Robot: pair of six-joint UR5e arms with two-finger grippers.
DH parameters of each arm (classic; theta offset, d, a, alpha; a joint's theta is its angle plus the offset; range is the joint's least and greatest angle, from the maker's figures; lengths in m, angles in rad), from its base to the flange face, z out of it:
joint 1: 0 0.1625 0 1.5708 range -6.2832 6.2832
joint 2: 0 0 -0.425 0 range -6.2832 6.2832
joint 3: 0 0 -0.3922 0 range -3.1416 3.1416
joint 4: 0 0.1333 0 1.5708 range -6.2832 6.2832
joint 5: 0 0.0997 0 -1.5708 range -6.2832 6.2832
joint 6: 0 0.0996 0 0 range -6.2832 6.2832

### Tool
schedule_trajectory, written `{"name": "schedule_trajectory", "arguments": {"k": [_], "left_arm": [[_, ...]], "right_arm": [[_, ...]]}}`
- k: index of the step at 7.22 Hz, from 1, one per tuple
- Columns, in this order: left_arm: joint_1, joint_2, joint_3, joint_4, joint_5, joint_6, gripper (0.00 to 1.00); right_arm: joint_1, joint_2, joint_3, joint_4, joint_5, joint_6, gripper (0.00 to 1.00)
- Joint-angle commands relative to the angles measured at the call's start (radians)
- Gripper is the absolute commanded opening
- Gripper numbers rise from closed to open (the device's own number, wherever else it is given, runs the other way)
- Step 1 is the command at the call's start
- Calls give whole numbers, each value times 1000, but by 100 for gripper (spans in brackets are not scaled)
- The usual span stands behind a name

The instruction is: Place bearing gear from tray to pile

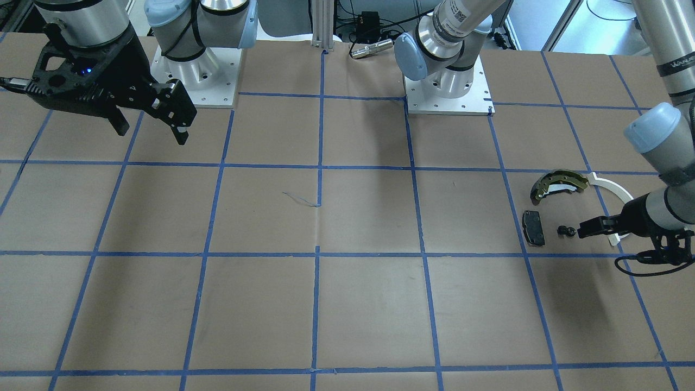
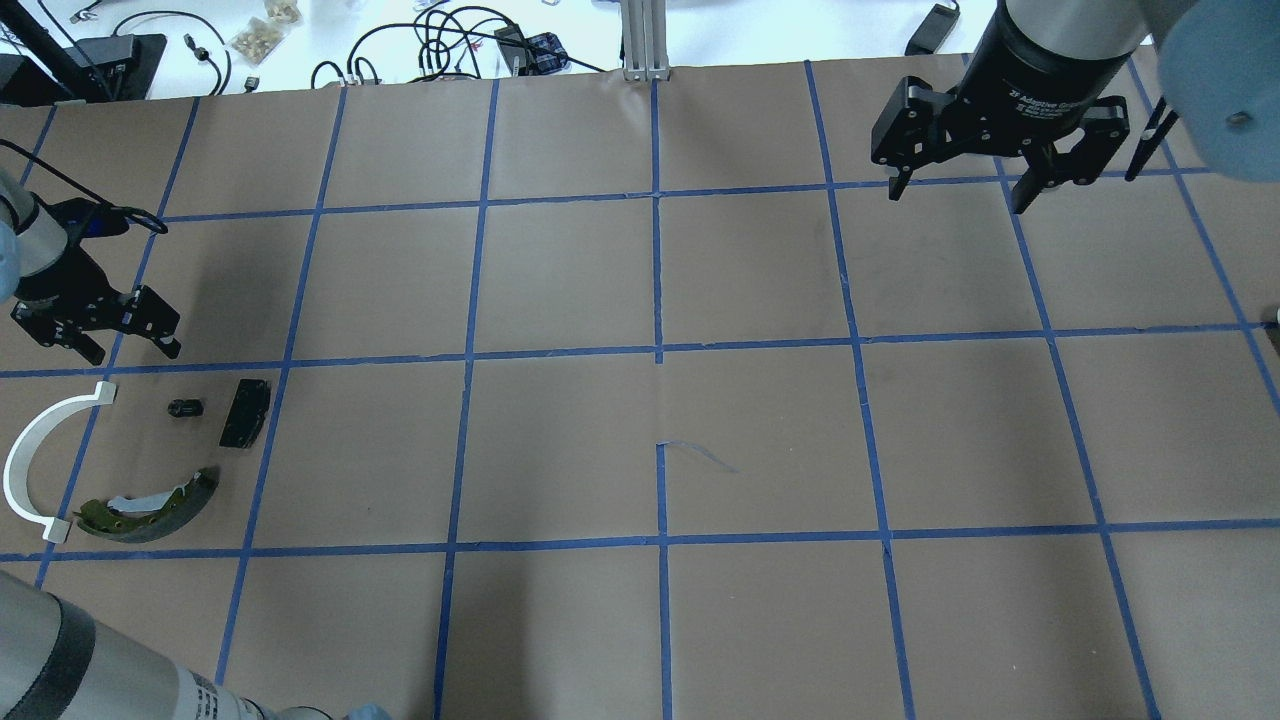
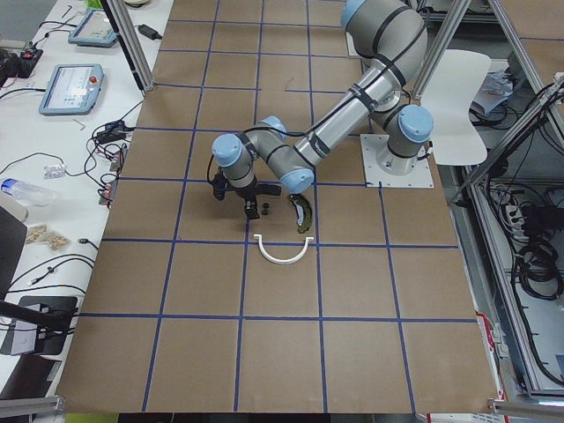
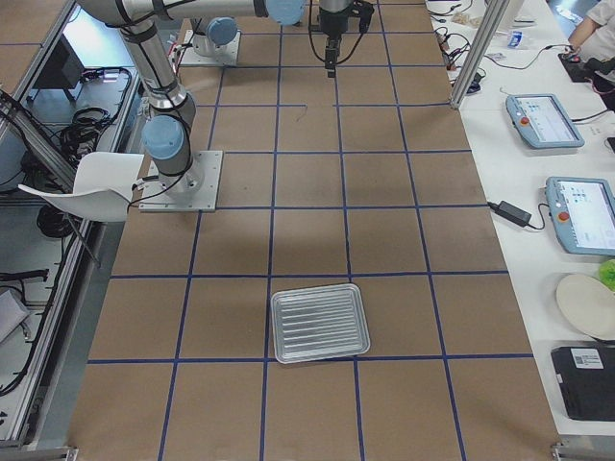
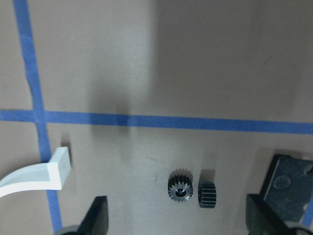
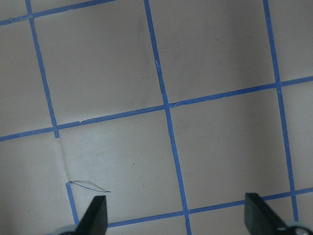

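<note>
The bearing gear [image 2: 185, 408] lies on the brown paper between the white arc strip [image 2: 30, 460] and the flat black pad [image 2: 245, 412], with the olive-yellow shoe [image 2: 150, 510] nearer the robot. It also shows in the front view [image 1: 566, 231] and the left wrist view [image 5: 181, 186]. My left gripper [image 2: 132, 350] is open and empty, hovering just beyond the gear and apart from it. My right gripper [image 2: 958, 198] is open and empty, high over the far right of the table.
A ribbed metal tray [image 4: 320, 322] sits empty on the table in the exterior right view, far from both grippers. Blue tape lines grid the paper. Cables and clutter lie past the far table edge [image 2: 430, 45].
</note>
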State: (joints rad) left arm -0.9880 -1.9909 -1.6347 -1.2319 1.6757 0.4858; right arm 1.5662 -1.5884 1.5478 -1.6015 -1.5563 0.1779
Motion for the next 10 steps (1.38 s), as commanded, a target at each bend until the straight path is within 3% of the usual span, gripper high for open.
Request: {"name": "schedule_trajectory", "arguments": {"k": [1, 4, 6, 10], "left_arm": [[-91, 67, 87, -105, -43, -122, 100], [-275, 211, 228, -343, -89, -283, 100], [-387, 300, 228, -363, -96, -285, 100], [-547, 317, 181, -351, -111, -404, 100]], "right_arm": [[0, 1, 0, 0, 1, 2, 100], [0, 1, 0, 0, 1, 2, 100], [0, 1, 0, 0, 1, 2, 100], [0, 1, 0, 2, -1, 2, 100]]}}
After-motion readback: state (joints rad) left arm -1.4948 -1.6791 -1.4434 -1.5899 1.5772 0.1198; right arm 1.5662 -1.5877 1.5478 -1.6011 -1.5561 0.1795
